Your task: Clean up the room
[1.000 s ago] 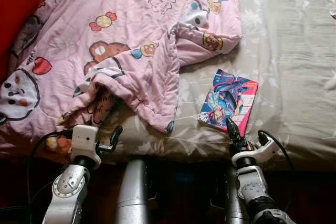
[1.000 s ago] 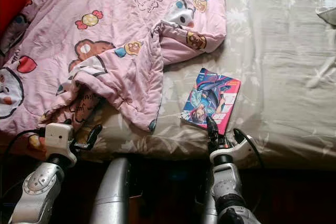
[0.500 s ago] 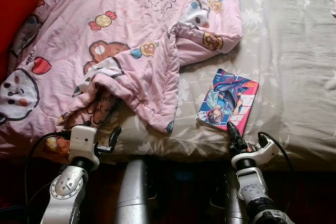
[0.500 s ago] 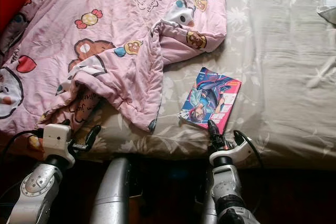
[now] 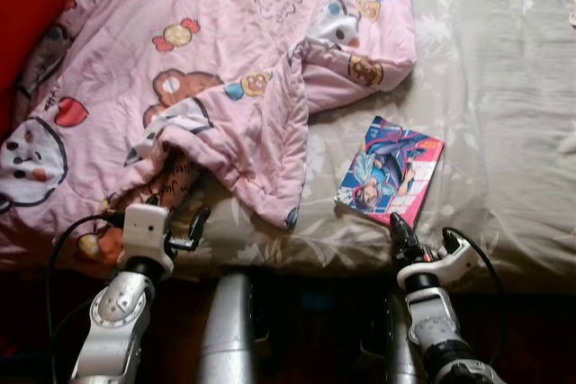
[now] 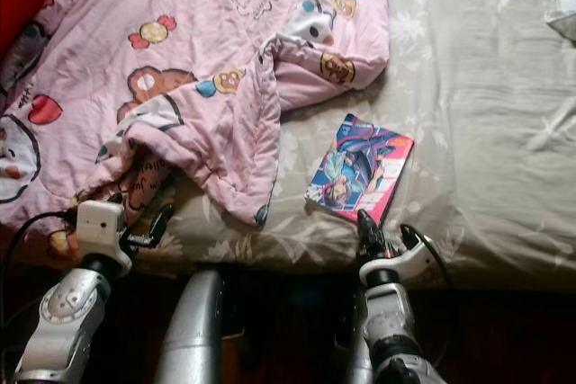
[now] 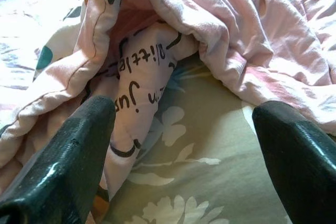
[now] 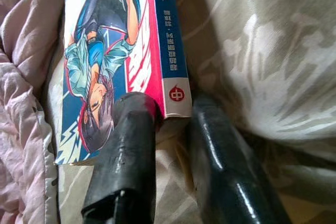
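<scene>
Head stereo pair above bed (image 5: 504, 87)

**Left gripper open at the quilt's edge**

The left gripper (image 7: 181, 156) has its two black fingers (image 7: 63, 166) spread wide, low over a grey-green floral bed sheet (image 7: 210, 145). Between them lies a rumpled fold of pink quilt (image 7: 226, 24), its pale underside printed with black lettering, draped onto the sheet.

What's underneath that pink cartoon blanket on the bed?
At the lifted fold of the pink blanket, the left wrist view shows the floral bedsheet and the blanket's own printed underside. Whatever lies under the rest is covered, so I cannot tell.
</scene>
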{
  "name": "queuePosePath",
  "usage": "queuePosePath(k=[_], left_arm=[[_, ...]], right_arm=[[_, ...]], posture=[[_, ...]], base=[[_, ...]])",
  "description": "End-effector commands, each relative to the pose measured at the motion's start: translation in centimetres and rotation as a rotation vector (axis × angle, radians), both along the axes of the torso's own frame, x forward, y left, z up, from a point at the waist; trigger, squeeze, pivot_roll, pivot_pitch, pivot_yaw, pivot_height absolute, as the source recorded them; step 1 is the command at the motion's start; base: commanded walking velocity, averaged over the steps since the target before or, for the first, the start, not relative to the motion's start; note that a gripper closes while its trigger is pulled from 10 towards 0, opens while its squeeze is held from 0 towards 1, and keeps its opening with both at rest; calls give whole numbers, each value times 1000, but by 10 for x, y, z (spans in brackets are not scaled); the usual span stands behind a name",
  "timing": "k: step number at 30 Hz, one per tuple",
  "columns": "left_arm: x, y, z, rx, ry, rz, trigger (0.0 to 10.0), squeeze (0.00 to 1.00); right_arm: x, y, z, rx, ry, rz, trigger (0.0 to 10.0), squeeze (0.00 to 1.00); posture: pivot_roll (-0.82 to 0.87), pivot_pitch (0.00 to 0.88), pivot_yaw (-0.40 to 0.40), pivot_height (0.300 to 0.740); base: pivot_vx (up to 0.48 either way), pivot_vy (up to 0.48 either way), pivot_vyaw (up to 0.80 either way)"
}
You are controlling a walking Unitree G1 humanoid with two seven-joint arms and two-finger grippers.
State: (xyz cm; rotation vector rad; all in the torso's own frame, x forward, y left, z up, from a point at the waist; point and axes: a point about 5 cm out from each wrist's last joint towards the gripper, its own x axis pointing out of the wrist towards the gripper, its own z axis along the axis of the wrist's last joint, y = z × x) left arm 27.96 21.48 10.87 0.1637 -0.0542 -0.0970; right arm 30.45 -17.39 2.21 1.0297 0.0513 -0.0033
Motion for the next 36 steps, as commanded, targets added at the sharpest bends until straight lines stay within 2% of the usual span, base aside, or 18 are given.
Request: queuePosePath(k=[1,9,14,15,16,19,23,27,29,30,31,32,36], left_arm=[[-4,5,-9,20,31,19,10000,0],[6,1,-9,7,23,15,10000,0],[18,-3,-7,-14,11,21,10000,0],[21,-5,-7,-19,9,20,10000,0],[25,-7,-6,-27,3,19,10000,0],[26,-8,-6,-30,1,20,10000,0],[34,-12,-5,-56,-17,28,10000,0],[34,-12,-5,-64,-18,33,10000,0],[35,-13,-7,-72,-19,39,10000,0],[35,-13,-7,-72,-19,39,10000,0],[35,-14,-8,-76,-20,45,10000,0],[35,-14,-8,-76,-20,45,10000,0],[32,-11,-12,-75,-15,57,10000,0]], right_arm=[[-9,5,-11,19,43,15,0,0],[-4,2,-3,7,-7,6,0,0],[6,-6,16,-121,-88,-17,0,0],[8,-8,22,-161,-107,-30,4039,0],[10,-11,30,-218,-130,-52,10000,0],[11,-12,31,-236,-134,-60,10000,0],[4,-24,41,-415,-136,-139,10000,0],[2,-24,40,-439,-128,-144,10000,0],[-9,-21,31,-472,-89,-139,10000,0],[-9,-21,31,-472,-89,-139,10000,0],[-20,-20,22,-452,-55,-146,10000,0],[-20,-20,22,-452,-55,-146,10000,0],[-42,-26,8,-286,15,-270,10000,0]], posture=[[233,364,97,600],[204,317,87,600],[170,278,78,600],[166,271,76,600],[159,264,72,600],[158,262,71,600],[141,251,57,600],[132,249,52,600],[130,248,41,600],[130,248,41,600],[130,249,38,600],[130,249,38,600],[125,259,35,600]], base=[[0,0,0],[0,0,0],[0,0,0],[0,0,0],[0,0,0],[0,0,0],[0,0,0],[0,0,0],[0,0,0],[0,0,0],[0,0,0],[0,0,0],[0,0,0]])
